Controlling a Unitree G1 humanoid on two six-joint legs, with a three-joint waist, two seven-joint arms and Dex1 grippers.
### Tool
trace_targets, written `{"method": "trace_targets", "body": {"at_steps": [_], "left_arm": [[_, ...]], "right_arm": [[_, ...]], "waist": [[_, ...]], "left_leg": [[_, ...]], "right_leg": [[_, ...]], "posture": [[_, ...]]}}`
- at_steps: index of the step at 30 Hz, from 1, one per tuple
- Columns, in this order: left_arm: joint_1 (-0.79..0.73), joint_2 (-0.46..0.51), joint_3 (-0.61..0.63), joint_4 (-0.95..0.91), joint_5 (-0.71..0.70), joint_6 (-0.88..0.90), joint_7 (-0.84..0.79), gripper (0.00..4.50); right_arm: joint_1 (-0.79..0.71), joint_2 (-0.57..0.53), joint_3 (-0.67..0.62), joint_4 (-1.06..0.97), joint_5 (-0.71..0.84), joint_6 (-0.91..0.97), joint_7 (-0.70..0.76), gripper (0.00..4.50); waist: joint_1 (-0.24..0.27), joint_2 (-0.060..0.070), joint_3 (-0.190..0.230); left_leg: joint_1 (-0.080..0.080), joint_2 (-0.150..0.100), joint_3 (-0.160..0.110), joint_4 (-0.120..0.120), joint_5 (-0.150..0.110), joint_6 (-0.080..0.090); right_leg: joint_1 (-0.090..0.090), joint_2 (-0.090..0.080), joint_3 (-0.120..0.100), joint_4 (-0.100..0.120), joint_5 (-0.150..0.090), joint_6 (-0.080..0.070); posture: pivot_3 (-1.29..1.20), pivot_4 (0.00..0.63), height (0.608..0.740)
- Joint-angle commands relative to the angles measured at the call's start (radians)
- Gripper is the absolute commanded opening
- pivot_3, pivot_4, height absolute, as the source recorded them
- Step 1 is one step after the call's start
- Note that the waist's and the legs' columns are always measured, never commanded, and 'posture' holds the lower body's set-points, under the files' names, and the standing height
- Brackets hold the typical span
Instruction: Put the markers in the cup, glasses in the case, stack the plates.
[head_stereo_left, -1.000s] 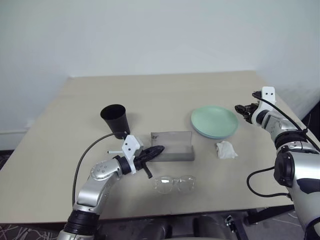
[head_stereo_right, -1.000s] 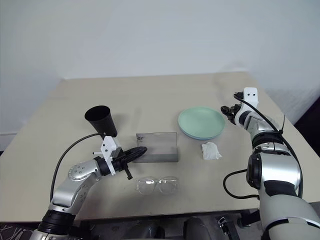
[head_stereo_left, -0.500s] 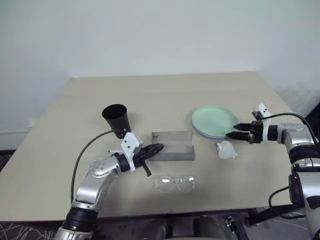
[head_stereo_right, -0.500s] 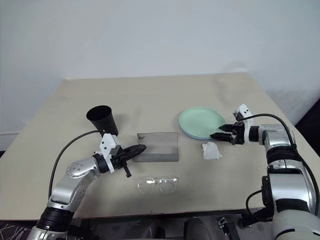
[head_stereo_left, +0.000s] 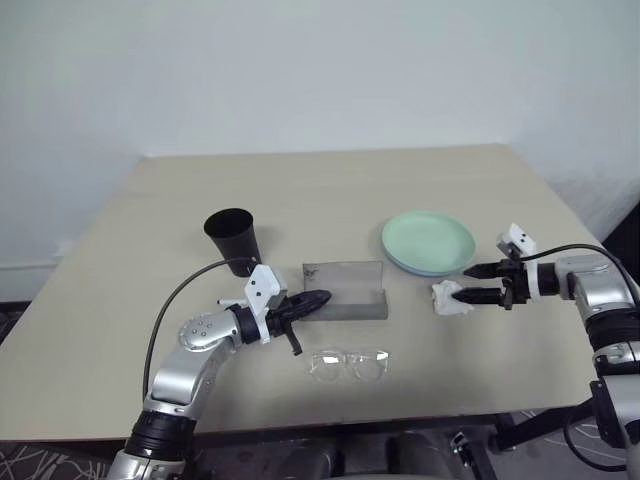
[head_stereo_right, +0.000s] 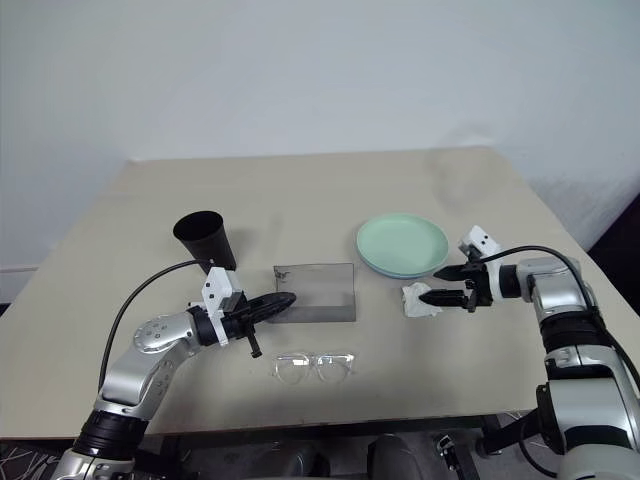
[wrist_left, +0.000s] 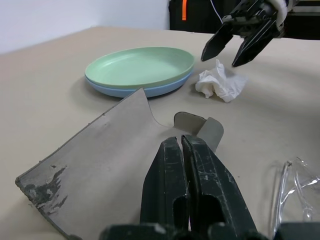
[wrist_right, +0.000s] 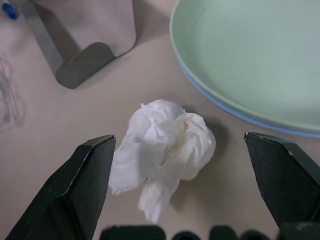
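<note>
A mint green plate (head_stereo_left: 428, 240) lies stacked on a light blue plate (wrist_left: 125, 92) at the right of the table. The grey case (head_stereo_left: 345, 292) stands open in the middle, and the clear glasses (head_stereo_left: 350, 366) lie in front of it. At the left stands the black cup (head_stereo_left: 232, 238). A thin white marker (head_stereo_left: 226, 301) peeks out behind my left wrist. My left gripper (head_stereo_left: 316, 297) is shut, its tips at the case's left end with nothing seen between them. My right gripper (head_stereo_left: 468, 284) is open, its fingers (wrist_right: 75, 195) spread on either side of the crumpled tissue.
The crumpled white tissue (wrist_right: 162, 150) lies just in front of the plates, right of the case. A small blue tip (wrist_right: 8, 10) shows by the case's near wall. The table's right edge (head_stereo_left: 560, 215) runs close behind my right arm.
My right gripper has swung from the plates' right rim toward me and down to the tissue and has opened wide. The left gripper has stayed at the case.
</note>
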Motion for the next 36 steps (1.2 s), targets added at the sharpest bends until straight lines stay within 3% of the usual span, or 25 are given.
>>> {"method": "trace_targets", "body": {"at_steps": [1,3,6,16,18,21,28,31,36], "left_arm": [[-0.020,0.001,0.014,-0.034,-0.042,0.030,-0.016,0.00],[-0.015,0.002,0.016,-0.044,-0.051,0.044,-0.018,0.00],[-0.011,0.002,0.015,-0.048,-0.049,0.049,-0.016,0.00],[-0.013,0.003,0.012,-0.044,-0.040,0.047,-0.012,0.00],[-0.012,0.003,0.012,-0.044,-0.038,0.046,-0.011,0.00],[-0.008,0.005,0.016,-0.045,-0.035,0.045,-0.005,0.00],[-0.015,0.002,0.013,-0.037,-0.032,0.045,0.008,0.00],[-0.022,-0.001,0.011,-0.035,-0.030,0.046,0.012,0.00],[-0.014,0.006,0.018,-0.043,-0.032,0.048,0.018,0.00]], "right_arm": [[0.006,0.011,0.011,-0.029,-0.014,-0.019,-0.032,4.47],[0.021,0.013,0.024,-0.041,-0.020,-0.033,-0.031,4.47],[0.017,0.014,0.019,-0.032,-0.014,-0.041,-0.042,3.91],[-0.025,0.001,-0.035,-0.085,0.062,-0.020,0.010,0.42],[-0.051,0.011,-0.064,-0.103,0.094,0.005,0.003,0.02],[-0.113,0.034,-0.101,-0.089,0.121,0.020,-0.047,0.02],[-0.294,0.128,-0.097,0.204,0.007,-0.160,-0.343,0.02],[-0.330,0.151,-0.076,0.306,-0.034,-0.220,-0.381,0.72],[-0.355,0.166,-0.059,0.410,-0.079,-0.292,-0.404,2.29]], "waist": [[0.000,0.000,0.000],[0.001,0.000,0.000],[0.000,0.000,0.000],[0.000,0.000,0.000],[0.000,0.000,0.000],[0.000,0.000,0.000],[0.002,-0.001,0.000],[0.002,-0.001,0.000],[-0.002,0.000,0.000]], "left_leg": [[0.000,0.000,0.000,0.000,0.000,0.000],[0.000,0.000,0.000,0.000,0.000,0.000],[0.000,0.000,0.000,0.000,0.000,0.000],[0.000,0.000,0.000,0.000,0.001,0.000],[0.000,0.000,0.001,0.000,0.001,0.000],[0.000,0.000,0.000,0.000,0.001,0.000],[0.001,0.001,0.001,-0.001,0.001,-0.001],[0.001,0.000,0.000,-0.001,0.001,-0.001],[0.000,0.000,0.001,-0.003,0.002,-0.002]], "right_leg": [[0.000,0.000,0.000,0.000,0.000,0.000],[0.000,0.000,0.000,0.000,0.000,0.000],[0.000,0.000,0.000,0.000,0.000,0.000],[0.000,0.000,0.000,0.000,0.001,0.000],[0.000,0.000,0.000,0.000,0.001,0.000],[0.000,0.000,0.000,0.000,0.001,0.000],[0.000,0.001,0.000,0.000,0.002,-0.002],[0.000,0.001,0.000,0.000,0.004,-0.006],[-0.002,0.001,0.001,-0.001,0.004,-0.006]], "posture": [[0.00,0.000,0.740],[0.00,0.000,0.740],[0.00,0.000,0.740],[0.00,0.000,0.740],[0.00,0.000,0.740],[0.00,0.000,0.740],[0.00,0.000,0.740],[0.00,0.000,0.740],[0.00,0.000,0.740]]}}
